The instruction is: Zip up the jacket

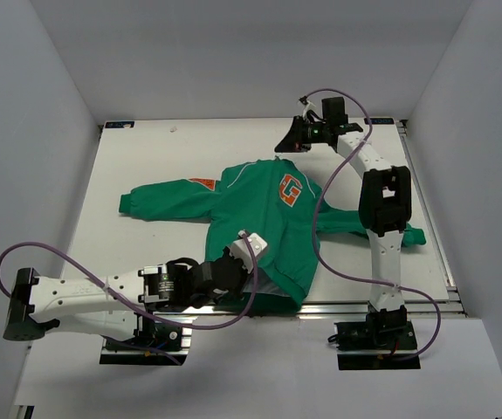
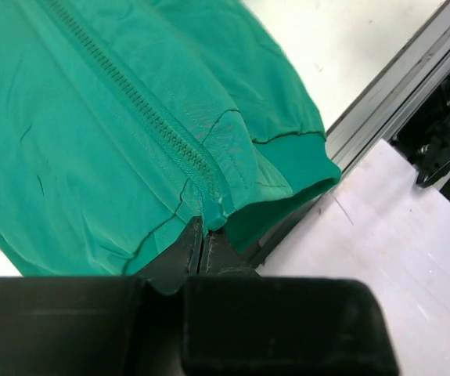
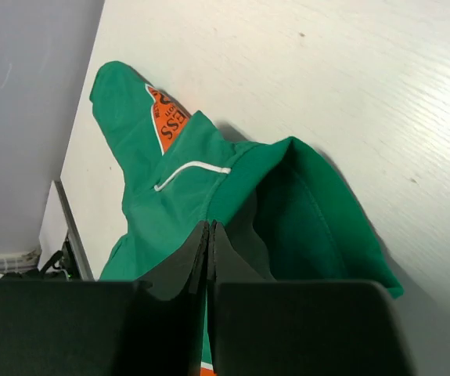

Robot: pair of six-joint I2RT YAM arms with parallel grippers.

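Note:
The green jacket point(image 1: 259, 218) lies flat on the white table point(image 1: 146, 253), orange G patch point(image 1: 291, 188) up and sleeves spread left and right. My left gripper point(image 1: 249, 269) is at the ribbed hem point(image 2: 287, 157). In the left wrist view it point(image 2: 203, 231) is shut on the fabric at the bottom end of the zipper point(image 2: 138, 110), whose teeth look joined along the visible length. My right gripper point(image 1: 282, 146) is at the far end. In the right wrist view it point(image 3: 210, 227) is shut on the raised collar point(image 3: 287, 196), near the white piping point(image 3: 193, 168) and the orange sleeve patch point(image 3: 170, 121).
An aluminium rail point(image 1: 364, 305) runs along the table's near edge, just past the hem; it also shows in the left wrist view point(image 2: 397, 86). A purple cable point(image 1: 320, 227) from the right arm drapes over the jacket. White walls close in the table on three sides.

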